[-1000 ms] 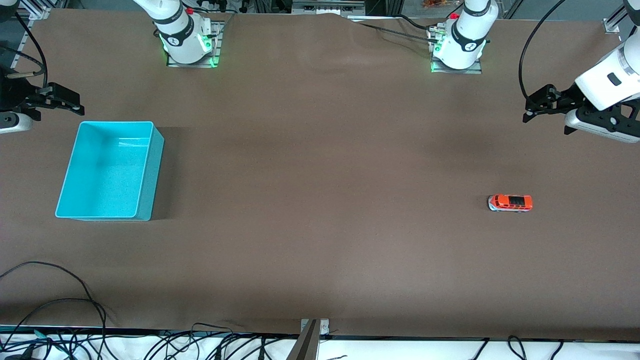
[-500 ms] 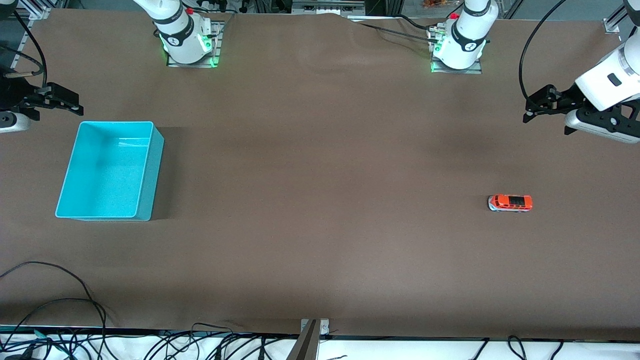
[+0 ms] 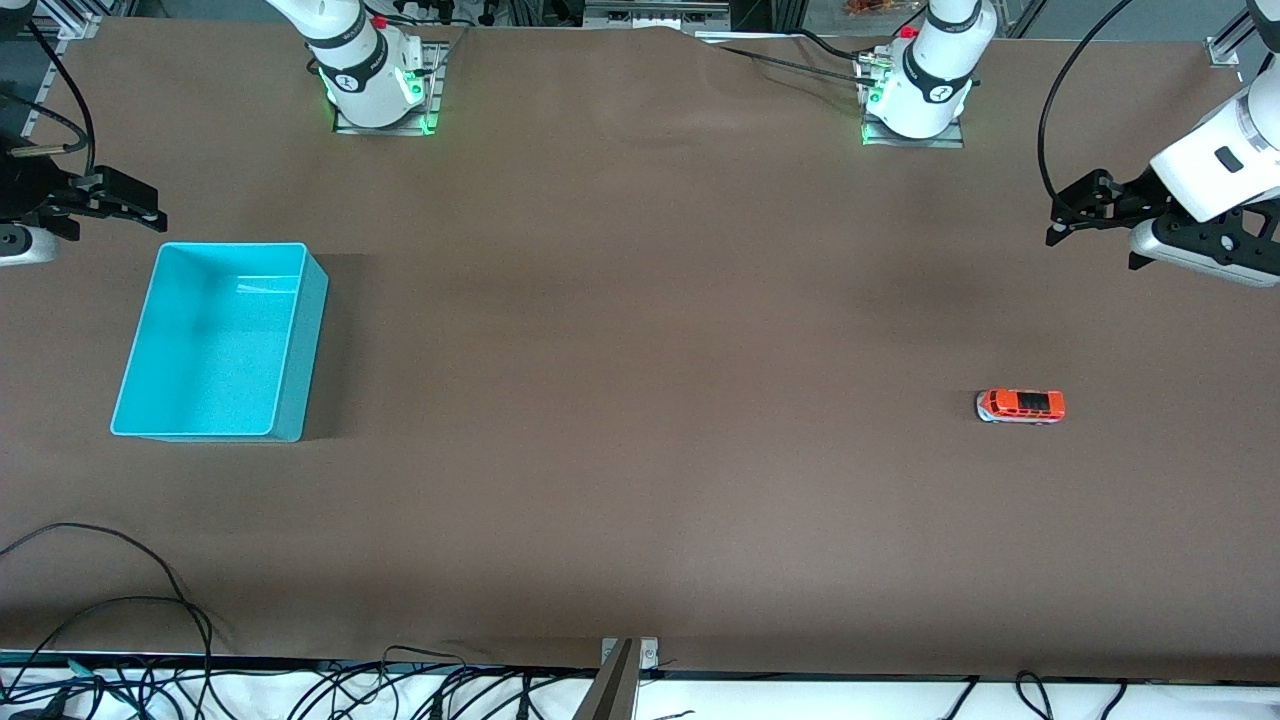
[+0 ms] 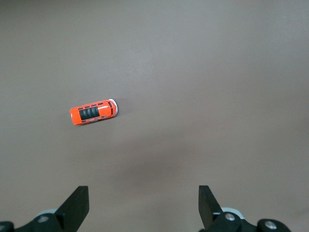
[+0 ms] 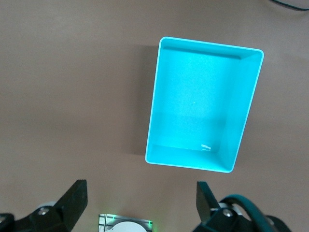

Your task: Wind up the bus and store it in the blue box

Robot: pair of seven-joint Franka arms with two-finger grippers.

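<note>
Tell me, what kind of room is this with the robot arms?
Probably a robot lab. Two arms are bolted to a big brown table, cables trail along its edge, and only a toy bus and an empty blue box sit on it. The left claw and right claw hang open.

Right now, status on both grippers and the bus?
Left gripper and right gripper open, both raised, holding nothing. Bus untouched on table. Blue box holds nothing.

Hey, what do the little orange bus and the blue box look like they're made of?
The bus looks like painted die-cast metal or hard plastic: glossy orange body, dark ribbed roof panel, silvery front; which one can't be told. The blue box looks like molded plastic: smooth uniform turquoise walls, rounded corners, a soft sheen inside.
</note>
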